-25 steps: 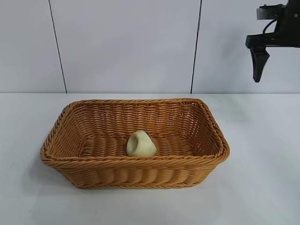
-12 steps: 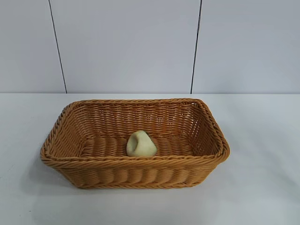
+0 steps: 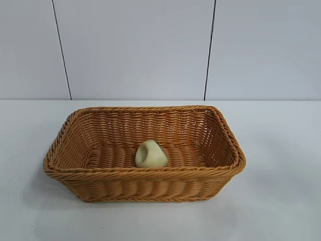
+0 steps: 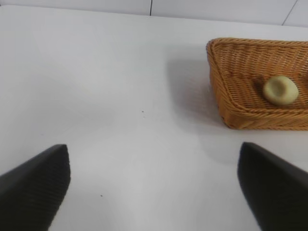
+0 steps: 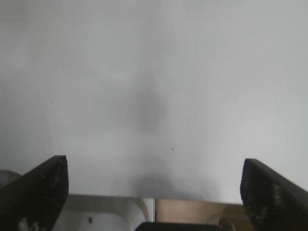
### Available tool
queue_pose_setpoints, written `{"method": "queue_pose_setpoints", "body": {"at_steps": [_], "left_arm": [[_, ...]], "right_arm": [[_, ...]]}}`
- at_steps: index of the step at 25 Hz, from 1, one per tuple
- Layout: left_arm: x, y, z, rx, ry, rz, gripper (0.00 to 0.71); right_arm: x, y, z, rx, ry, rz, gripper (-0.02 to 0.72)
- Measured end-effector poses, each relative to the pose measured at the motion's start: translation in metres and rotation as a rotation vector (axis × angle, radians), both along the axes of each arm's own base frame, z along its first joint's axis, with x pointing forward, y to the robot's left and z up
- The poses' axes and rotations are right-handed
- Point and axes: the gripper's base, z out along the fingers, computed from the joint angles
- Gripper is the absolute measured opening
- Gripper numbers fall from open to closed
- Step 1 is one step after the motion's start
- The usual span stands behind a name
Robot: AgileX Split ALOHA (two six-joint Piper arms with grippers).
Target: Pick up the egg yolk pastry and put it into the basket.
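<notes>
White desk is running back to a pale panelled wall with two dark vertical seams; nothing else is sitting on it but the basket (image 3: pixel 144 153), parked mid-desk with one long side toward the front edge. Egg yolk pastry (image 3: pixel 151 154) is lying on the basket floor, close to the near long wall and roughly centred along it, so the placing step is looking done. Pastry is reading as a small pale cream-yellow dome, matte and smooth, with a dent in one face; the exterior view is showing the dent facing the camera. Basket is golden-brown wicker with flaring sides and a thick braided rim, far bigger than the pastry, so it is sitting loose with room all round. Left gripper (image 4: pixel 154 187) is hanging over bare desk off one short end of the basket, jaws spread wide, holding nothing, likely parked. Right gripper (image 5: pixel 154 192) is also spread wide and empty over bare desk, basket not visible from its wrist camera. Neither arm is showing in the exterior view.
</notes>
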Motion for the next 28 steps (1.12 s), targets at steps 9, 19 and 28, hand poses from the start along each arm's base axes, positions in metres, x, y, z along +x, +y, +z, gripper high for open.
{"method": "queue_pose_setpoints", "body": {"at_steps": [9, 19, 28], "left_arm": [[0.000, 0.000, 0.000, 0.000, 0.000, 0.000, 0.678], [0.000, 0.000, 0.000, 0.000, 0.000, 0.000, 0.678], [0.000, 0.000, 0.000, 0.000, 0.001, 0.000, 0.678]], "right_arm": [[-0.064, -0.001, 0.028, 0.008, -0.456, 0.009, 0.695], [-0.097, -0.002, 0.030, 0.013, -0.671, 0.009, 0.695], [-0.097, -0.002, 0.030, 0.014, -0.671, 0.009, 0.695]]}}
